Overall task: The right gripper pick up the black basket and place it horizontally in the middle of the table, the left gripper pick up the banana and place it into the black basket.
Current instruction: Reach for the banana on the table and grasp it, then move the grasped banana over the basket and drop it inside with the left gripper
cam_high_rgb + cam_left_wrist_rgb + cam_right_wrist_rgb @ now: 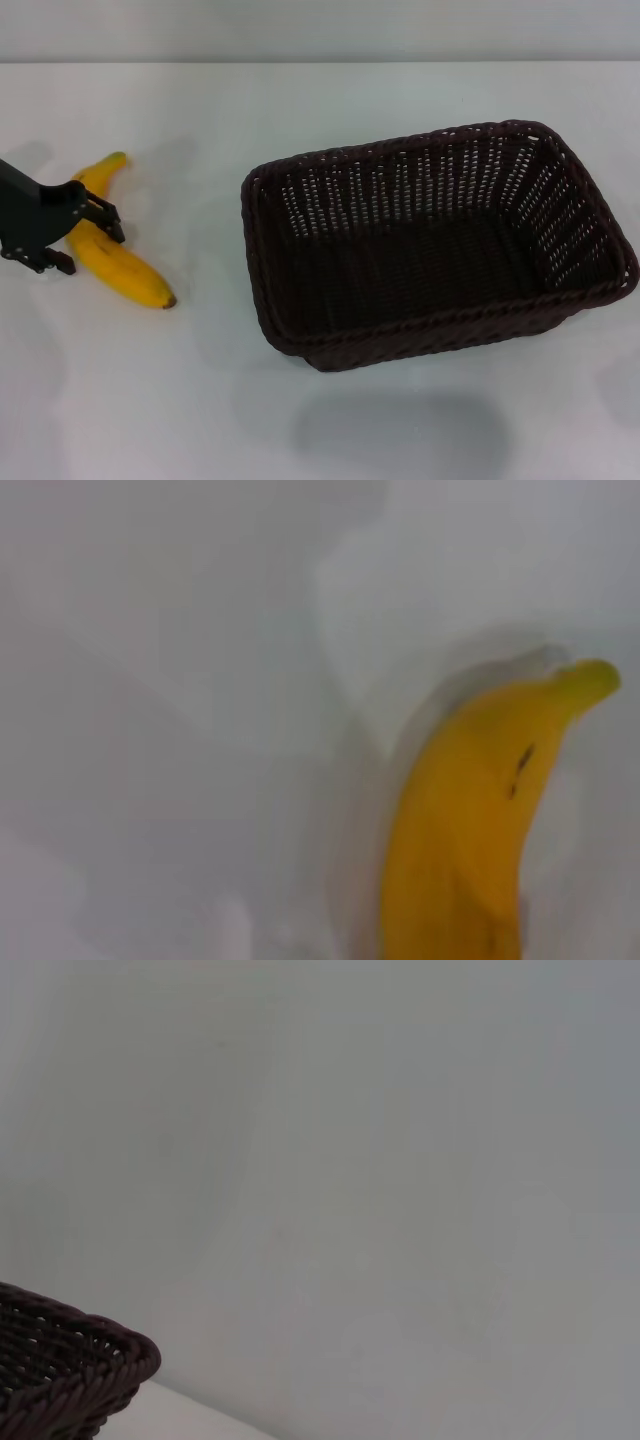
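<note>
The black basket [430,250] stands upright on the white table [200,400], right of centre, its long side running left to right; it holds nothing. One of its corners shows in the right wrist view [60,1365]. The banana [125,265] lies on the table at the far left, its stem pointing away from me. My left gripper [88,246] is low over the banana's middle, one finger on each side of it, open. The left wrist view shows the banana [470,830] close up on the table. My right gripper is out of view.
The table's far edge [320,62] meets a pale wall. The basket casts a shadow [400,430] on the table in front of it. Bare white tabletop lies between the banana and the basket.
</note>
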